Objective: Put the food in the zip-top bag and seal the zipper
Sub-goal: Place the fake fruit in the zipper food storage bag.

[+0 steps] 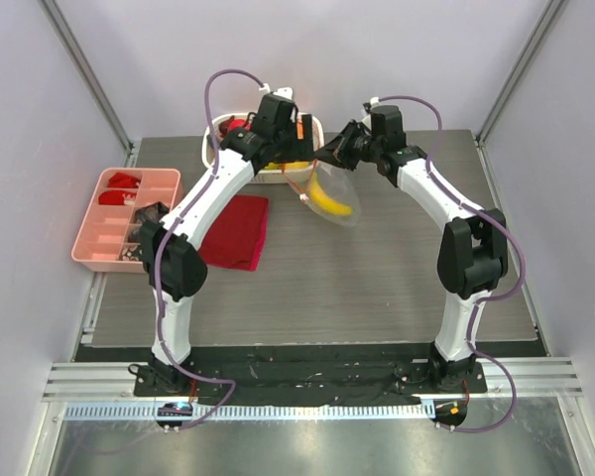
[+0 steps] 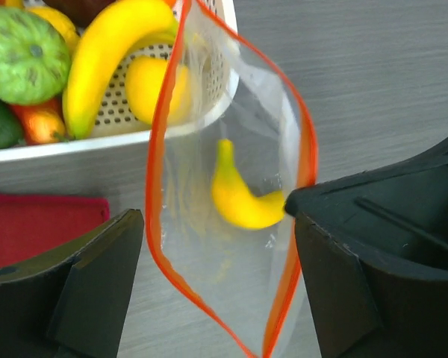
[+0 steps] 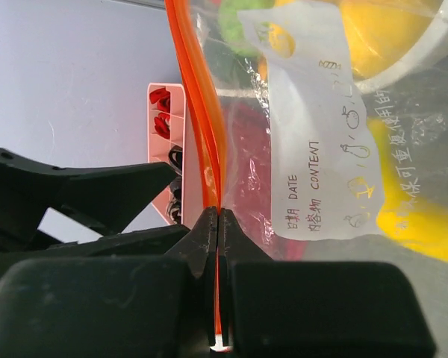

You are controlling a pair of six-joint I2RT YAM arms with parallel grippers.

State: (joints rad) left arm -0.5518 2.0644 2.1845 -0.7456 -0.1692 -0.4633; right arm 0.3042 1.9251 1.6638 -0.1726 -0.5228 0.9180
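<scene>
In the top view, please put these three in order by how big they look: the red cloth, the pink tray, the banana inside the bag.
1. pink tray: largest.
2. red cloth: somewhat smaller.
3. banana in the zip-top bag: clearly smallest, although it hangs nearer the camera.

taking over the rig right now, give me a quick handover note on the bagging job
Left gripper: open, holding nothing, above the bag's open mouth.
Right gripper: shut on the zipper strip, holding the zip-top bag up by that edge.
Things: one banana is inside the bag. A second banana, a green piece and other food sit in the white basket.
Done: one banana bagged.
Left: bag the remaining food, then seal the zipper.
</scene>
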